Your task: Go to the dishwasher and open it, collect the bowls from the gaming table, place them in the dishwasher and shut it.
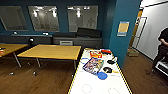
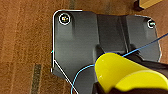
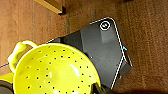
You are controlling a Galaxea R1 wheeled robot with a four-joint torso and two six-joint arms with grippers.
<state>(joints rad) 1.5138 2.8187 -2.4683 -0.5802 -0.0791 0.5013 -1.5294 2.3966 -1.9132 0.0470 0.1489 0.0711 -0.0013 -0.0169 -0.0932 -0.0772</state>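
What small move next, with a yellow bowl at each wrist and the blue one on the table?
Probably ease forward toward the gaming table. The blue bowl lies on its pale top beside the game box, and yellow bowls show at the left wrist and the right wrist. Whether either gripper can take another I cannot tell, so approach first.

Glossy pale-topped gaming table (image 1: 82, 82), matt wooden square table (image 1: 52, 51), shiny yellow-green perforated plastic bowl (image 3: 56, 72).
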